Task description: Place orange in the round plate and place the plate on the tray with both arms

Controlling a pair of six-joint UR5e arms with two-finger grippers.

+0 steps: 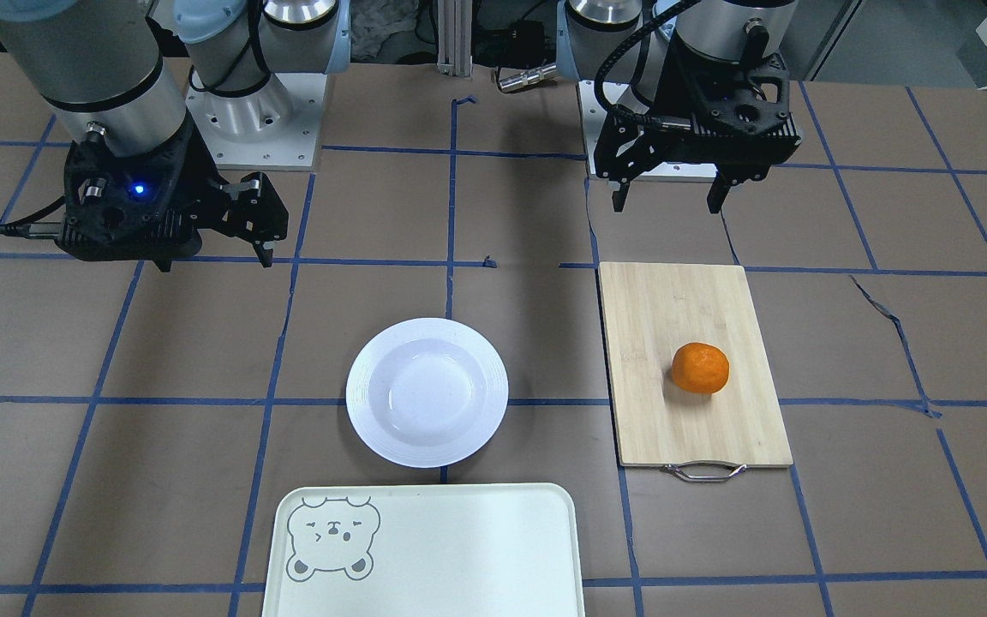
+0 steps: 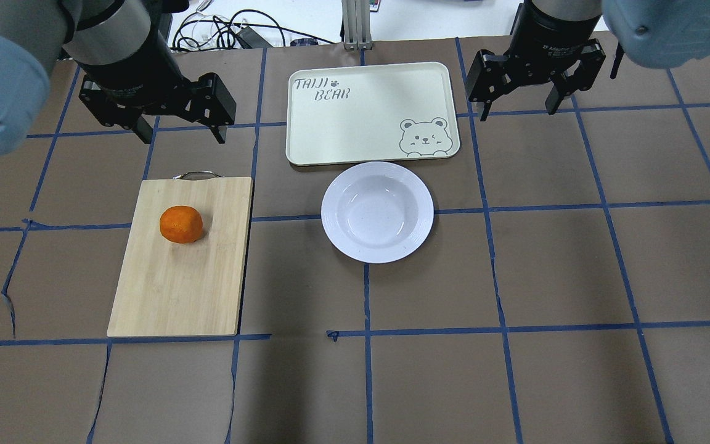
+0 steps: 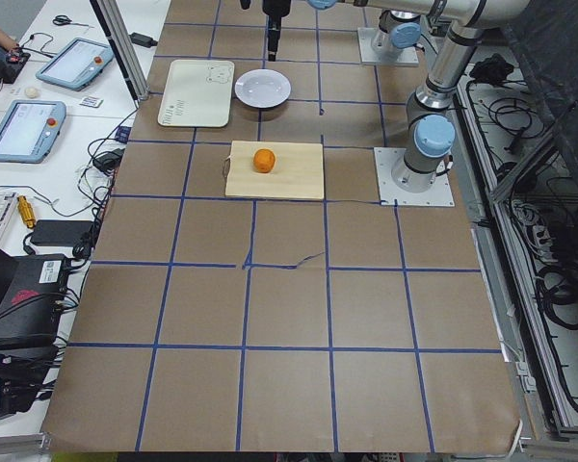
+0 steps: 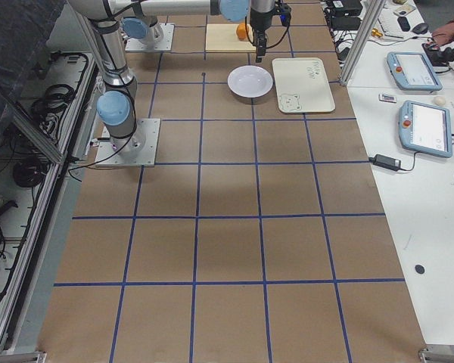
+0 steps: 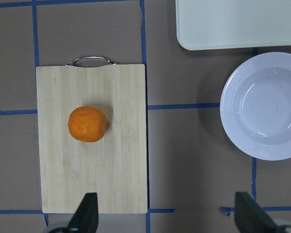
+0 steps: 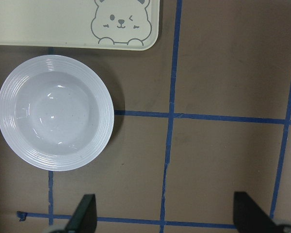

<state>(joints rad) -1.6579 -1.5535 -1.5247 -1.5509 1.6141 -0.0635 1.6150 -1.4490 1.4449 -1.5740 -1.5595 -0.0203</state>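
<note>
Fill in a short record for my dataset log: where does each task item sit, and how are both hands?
orange: on the bamboo cutting board, toward its handle end
round plate: empty, on the table beside the tray, not touching it
tray: empty
left hand: open, empty, raised near the board
right hand: open, empty, raised beside the tray
progress: nothing placed yet

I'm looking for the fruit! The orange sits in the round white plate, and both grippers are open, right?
Not quite. The orange sits on the bamboo cutting board, not in the round plate; the overhead view shows it. The left gripper and right gripper are indeed open.
</note>
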